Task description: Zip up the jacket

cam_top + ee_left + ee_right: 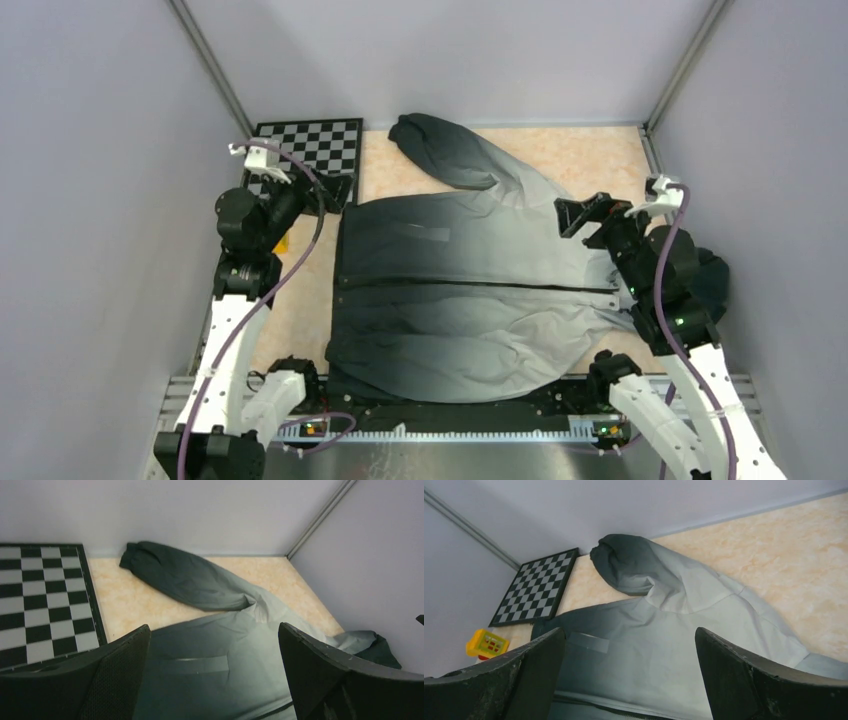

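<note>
Open tabletop (590, 150) lies beyond the jacket (460, 290); chessboard (310, 145) blocks far-left.

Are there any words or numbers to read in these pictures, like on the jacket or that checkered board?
There is no text anywhere that can be read.
Dark-to-light grey fabric jacket: no label or brand shows.
Black-and-white checkered board: only squares, no writing.
Small yellow plastic thing with a red part beneath it: any marks on it are too small and blurred to read.

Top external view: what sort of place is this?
Probably a lab robot cell, not a home: plain grey panel walls on metal frame posts, a checkerboard, likely for calibration, in the far-left corner of the table, and the jacket laid flat on it.
</note>
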`<action>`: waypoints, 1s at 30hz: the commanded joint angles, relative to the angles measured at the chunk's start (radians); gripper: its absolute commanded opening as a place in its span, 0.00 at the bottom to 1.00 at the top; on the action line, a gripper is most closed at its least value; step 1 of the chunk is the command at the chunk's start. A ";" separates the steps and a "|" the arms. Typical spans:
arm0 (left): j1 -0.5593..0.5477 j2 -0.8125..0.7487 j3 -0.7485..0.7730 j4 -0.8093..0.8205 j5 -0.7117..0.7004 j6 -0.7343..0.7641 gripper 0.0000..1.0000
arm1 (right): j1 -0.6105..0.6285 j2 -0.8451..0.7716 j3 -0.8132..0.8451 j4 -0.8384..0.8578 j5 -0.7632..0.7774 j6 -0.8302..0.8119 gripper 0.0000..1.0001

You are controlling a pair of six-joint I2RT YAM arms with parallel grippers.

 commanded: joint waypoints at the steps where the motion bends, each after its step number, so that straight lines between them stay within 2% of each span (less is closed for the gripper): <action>1: -0.001 0.054 0.067 -0.135 0.034 0.040 0.99 | -0.005 0.047 -0.006 0.039 -0.065 0.041 0.99; 7: -0.001 0.151 0.117 -0.393 -0.108 0.128 0.99 | -0.006 0.174 -0.015 0.121 -0.262 0.036 0.99; 10: 0.000 0.208 0.158 -0.553 -0.248 0.156 0.99 | -0.006 0.267 -0.059 0.229 -0.387 0.050 0.99; 12: 0.002 0.230 0.165 -0.610 -0.356 0.156 0.99 | 0.003 0.334 -0.079 0.291 -0.452 0.061 0.99; 14: 0.010 0.234 0.147 -0.621 -0.395 0.167 0.99 | 0.039 0.400 -0.081 0.317 -0.463 0.052 0.99; 17: 0.021 0.228 0.093 -0.594 -0.378 0.155 0.99 | 0.120 0.495 -0.081 0.357 -0.455 0.041 0.99; 21: 0.111 0.281 0.064 -0.587 -0.293 0.130 0.99 | 0.247 0.593 -0.068 0.428 -0.433 0.049 0.98; 25: 0.207 0.377 0.065 -0.586 -0.194 0.120 0.99 | 0.373 0.696 -0.001 0.429 -0.386 0.039 0.96; 30: 0.213 0.476 0.091 -0.605 -0.166 0.166 0.99 | 0.505 0.812 0.071 0.435 -0.365 0.021 0.92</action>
